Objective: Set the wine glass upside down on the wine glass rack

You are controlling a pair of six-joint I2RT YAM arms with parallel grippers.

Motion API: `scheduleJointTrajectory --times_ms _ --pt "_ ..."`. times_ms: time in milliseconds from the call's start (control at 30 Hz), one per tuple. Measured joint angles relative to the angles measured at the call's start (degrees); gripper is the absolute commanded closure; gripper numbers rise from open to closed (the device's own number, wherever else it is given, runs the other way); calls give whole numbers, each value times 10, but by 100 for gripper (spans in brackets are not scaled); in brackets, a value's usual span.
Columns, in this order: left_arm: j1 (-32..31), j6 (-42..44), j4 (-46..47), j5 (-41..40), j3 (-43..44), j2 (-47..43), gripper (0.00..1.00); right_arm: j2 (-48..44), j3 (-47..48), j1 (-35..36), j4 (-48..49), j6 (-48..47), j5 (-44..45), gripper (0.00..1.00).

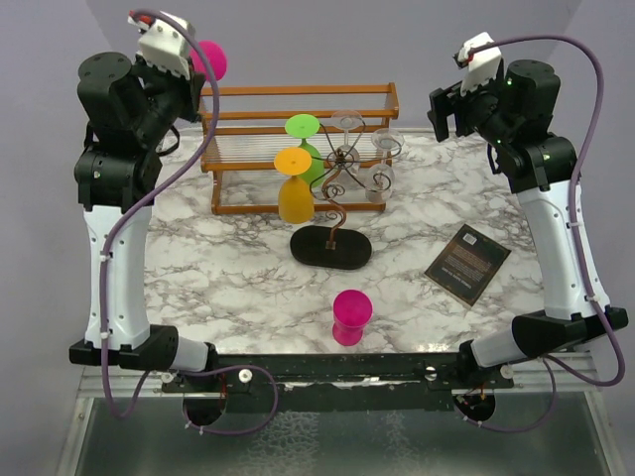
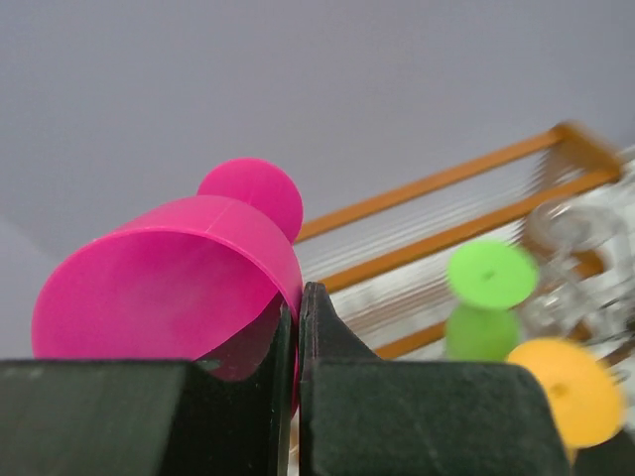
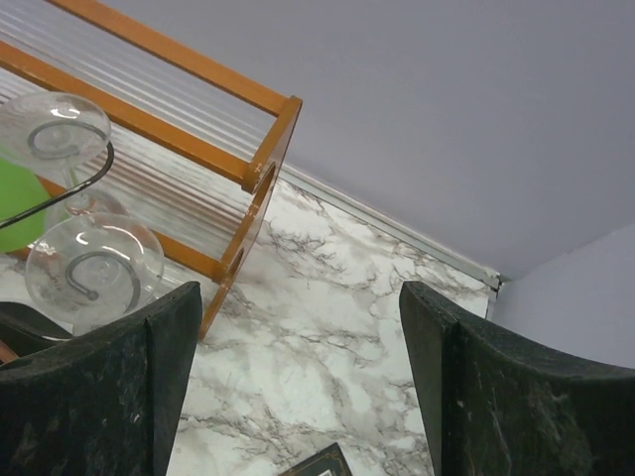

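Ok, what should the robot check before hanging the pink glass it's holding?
1. Left gripper clamped on the pink glass: ok, pinching its rim.
2. Glass upside down: cannot tell; it's tilted.
3. Rack standing upright: ok.
4. Free hook on the rack: cannot tell; green glass, orange glass and clear glasses crowd it.
5. Right gripper out of the way: ok, open and empty, off to the side.

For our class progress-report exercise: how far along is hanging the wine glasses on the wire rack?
Done: the orange glass, green glass and clear glasses hang on the wine glass rack. In hand: the left gripper pinches the held pink glass by its rim, raised away from the rack. Left: hang it upside down; a second pink glass waits on the table.
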Motion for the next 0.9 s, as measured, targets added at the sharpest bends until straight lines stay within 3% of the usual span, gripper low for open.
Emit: scheduleJointTrajectory --times_ms 167,333,533,700,900 --pt "0 -151 90 121 71 58 100 0 -2 0 15 25 -1 21" --pt "-1 -318 206 240 70 101 100 -11 -25 0 30 35 -19 24" --pt "-13 -478 328 316 61 158 100 -28 -24 -1 45 36 -121 27" --pt "-48 -544 379 339 59 180 100 -13 18 -1 75 63 -214 27" --pt "-101 -558 405 352 58 183 100 19 38 0 134 128 -273 35"
